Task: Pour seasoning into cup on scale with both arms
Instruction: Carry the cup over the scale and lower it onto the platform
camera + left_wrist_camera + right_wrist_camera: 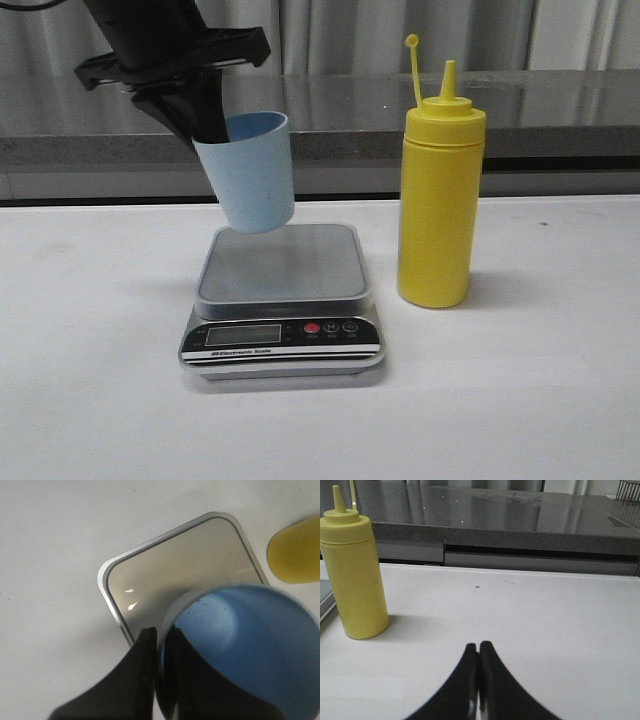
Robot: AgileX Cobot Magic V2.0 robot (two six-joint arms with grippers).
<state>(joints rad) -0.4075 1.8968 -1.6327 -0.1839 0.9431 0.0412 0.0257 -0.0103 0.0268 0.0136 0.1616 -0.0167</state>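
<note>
The black left hand (212, 128) pinches the rim of a small pale blue plastic tumbler (250, 172), one finger outside the wall and one inside, and holds it in the air above the grey square platform of a flat digital kitchen scale (283, 300). The tumbler's base is clear of the platform. Its long axis is tilted, not upright: the open mouth faces up and leans toward the hand on the robot's left, while the narrower base swings toward the right and hangs over the platform's rear half. From the left wrist view, the black fingers (142, 665) close on the tumbler's rim (240, 650), and a few dark specks dot its blue inner wall; the scale's platform (175, 570) lies below.

The scale sits on the white tabletop (90, 330), its black-and-silver front panel (LCD display and red button included) facing the camera.

Just to the right of the scale, apart from it, a tall yellow plastic squeeze bottle (440, 200) stands upright on the tabletop, its cone nozzle pointing straight up and its thin cap strap rising beside the nozzle. It stands taller than the held tumbler.

The black right hand (479, 680) is seen only from its own wrist camera, its fingers pressed together with nothing between them, well above the bare tabletop (545, 630), well apart from the yellow bottle (355, 575).
</note>
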